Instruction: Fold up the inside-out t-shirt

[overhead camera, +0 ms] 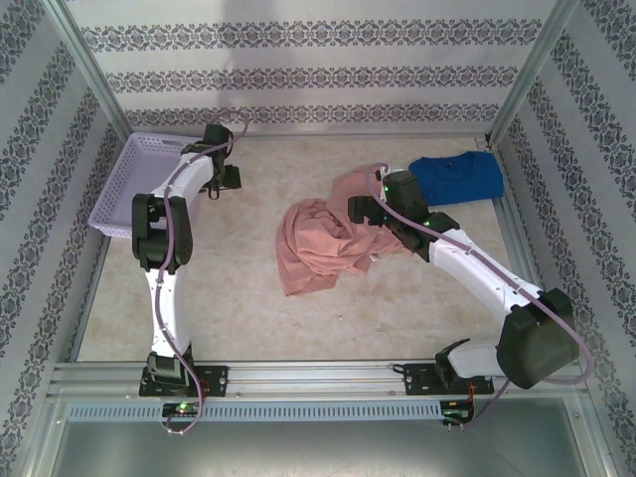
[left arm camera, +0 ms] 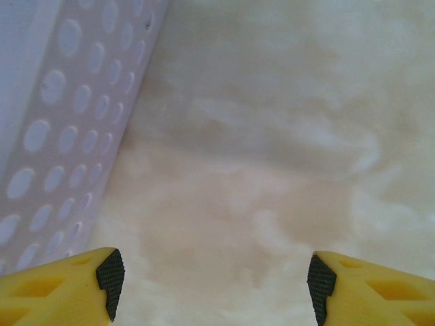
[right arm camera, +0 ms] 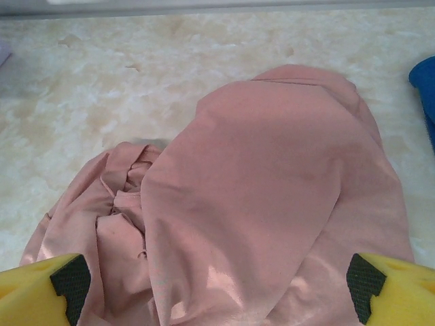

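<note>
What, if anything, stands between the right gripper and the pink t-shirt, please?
Nothing visible does. The right gripper, its fingers open, hangs directly over the crumpled pink t-shirt. The blue t-shirt lies off to one side, out of the path.

I get soft, even light from overhead in all 3 views, washed and low in contrast. My left wrist feed is hazy, and the lilac basket (left arm camera: 54,122) blurs at 10 o'clock. The inside-out t-shirt (right arm camera: 272,190) has a pale sheen near 6 o'clock.
</note>
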